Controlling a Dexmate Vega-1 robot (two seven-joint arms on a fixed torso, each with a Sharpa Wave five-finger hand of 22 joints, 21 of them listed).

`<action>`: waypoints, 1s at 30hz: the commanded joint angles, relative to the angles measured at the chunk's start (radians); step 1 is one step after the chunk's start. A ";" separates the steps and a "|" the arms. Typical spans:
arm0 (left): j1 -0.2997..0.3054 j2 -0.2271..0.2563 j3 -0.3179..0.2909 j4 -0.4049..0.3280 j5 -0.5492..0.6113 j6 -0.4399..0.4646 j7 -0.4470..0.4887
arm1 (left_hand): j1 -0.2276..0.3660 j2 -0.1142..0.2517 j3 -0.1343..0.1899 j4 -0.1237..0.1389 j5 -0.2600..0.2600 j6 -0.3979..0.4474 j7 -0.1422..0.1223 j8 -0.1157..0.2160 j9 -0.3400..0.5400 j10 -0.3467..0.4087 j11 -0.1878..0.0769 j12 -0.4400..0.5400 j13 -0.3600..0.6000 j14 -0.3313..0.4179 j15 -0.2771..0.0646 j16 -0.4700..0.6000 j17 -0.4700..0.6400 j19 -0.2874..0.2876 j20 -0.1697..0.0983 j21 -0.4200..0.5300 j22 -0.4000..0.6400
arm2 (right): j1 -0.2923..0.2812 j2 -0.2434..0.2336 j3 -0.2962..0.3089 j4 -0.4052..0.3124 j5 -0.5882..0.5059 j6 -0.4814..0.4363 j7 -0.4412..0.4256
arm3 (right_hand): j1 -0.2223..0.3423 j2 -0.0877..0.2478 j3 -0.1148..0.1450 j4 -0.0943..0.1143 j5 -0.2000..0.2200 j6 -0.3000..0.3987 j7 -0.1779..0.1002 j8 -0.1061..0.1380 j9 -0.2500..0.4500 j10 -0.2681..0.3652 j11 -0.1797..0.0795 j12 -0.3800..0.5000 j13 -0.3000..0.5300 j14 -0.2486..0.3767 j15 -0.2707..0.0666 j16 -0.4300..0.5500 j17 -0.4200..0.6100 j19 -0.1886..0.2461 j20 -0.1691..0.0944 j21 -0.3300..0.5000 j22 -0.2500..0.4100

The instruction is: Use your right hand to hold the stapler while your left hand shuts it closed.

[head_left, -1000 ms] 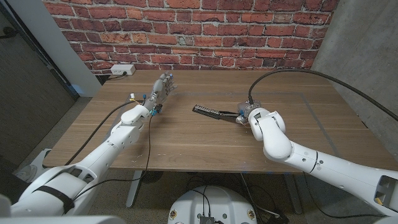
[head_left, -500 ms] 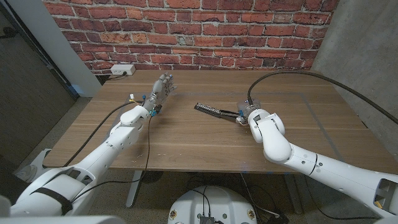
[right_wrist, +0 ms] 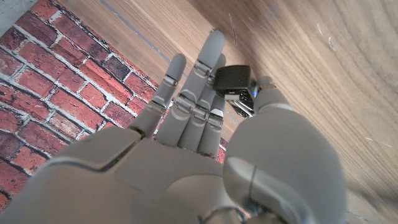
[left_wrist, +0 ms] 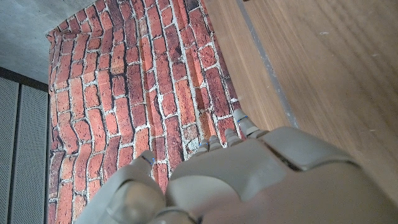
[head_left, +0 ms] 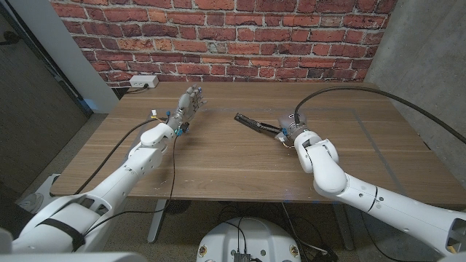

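Since a second ago your right robot hand (head_left: 290,133) has carried the stapler (head_left: 256,123) a little farther from you and swung its free end up and to the far side, while your left robot hand (head_left: 188,103) has stayed where it was.

Going left to right: the left robot hand stands raised over the far left part of the bench (head_left: 218,167), fingers apart and holding nothing, well apart from the stapler. The stapler sits just right of the middle, its right end gripped in the right robot hand; in the right wrist view you can see its dark end (right_wrist: 235,84) held between the fingers and thumb. From the head view its arm looks swung open, though the pictures are too small to be sure.

So I judge the hold to be done and the closing not yet begun: you have yet to bring the left robot hand across and press the top down.

Bare bench lies between the two robot hands, so the left has an open path. The far edge and brick wall (head_left: 291,36) stand well behind the stapler, and the near edge is well apart too.
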 commanded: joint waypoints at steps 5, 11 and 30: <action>-0.030 -0.008 0.019 0.017 0.016 0.012 -0.015 | -0.003 0.125 0.004 -0.004 0.007 -0.282 0.004 -0.003 0.003 -0.220 0.002 0.002 0.003 -0.198 -0.016 0.000 0.002 -0.172 -0.015 0.002 0.003 | -0.087 -0.012 0.118 -0.001 0.296 0.033 -0.293 | 0.133 0.113 0.038 0.044 0.005 0.089 -0.067 0.013 0.013 0.066 -0.035 0.014 0.012 0.015 0.001 0.005 0.013 -0.008 -0.154 0.027 0.013; -0.030 -0.005 0.021 0.008 0.019 0.020 -0.010 | -0.002 0.125 0.004 -0.004 0.007 -0.282 0.004 -0.004 0.003 -0.220 0.002 0.001 0.003 -0.198 -0.016 0.000 0.002 -0.171 -0.015 0.003 0.003 | -0.147 -0.008 0.220 0.012 0.513 0.119 -0.442 | 0.137 0.115 0.032 0.043 0.006 0.093 -0.053 0.015 0.020 0.071 -0.029 0.016 0.017 0.022 0.001 0.007 0.019 -0.009 -0.155 0.045 0.021; -0.034 0.000 0.029 -0.018 0.029 0.037 0.002 | -0.002 0.124 0.003 -0.004 0.007 -0.284 0.005 -0.004 0.003 -0.222 0.001 0.001 0.003 -0.199 -0.016 0.000 0.002 -0.172 -0.016 0.002 0.003 | -0.311 0.060 0.471 0.121 0.945 0.402 -0.730 | 0.151 0.118 0.026 0.039 0.004 0.110 -0.041 0.019 0.029 0.094 -0.017 0.022 0.023 0.042 0.003 0.011 0.032 -0.006 -0.158 0.093 0.039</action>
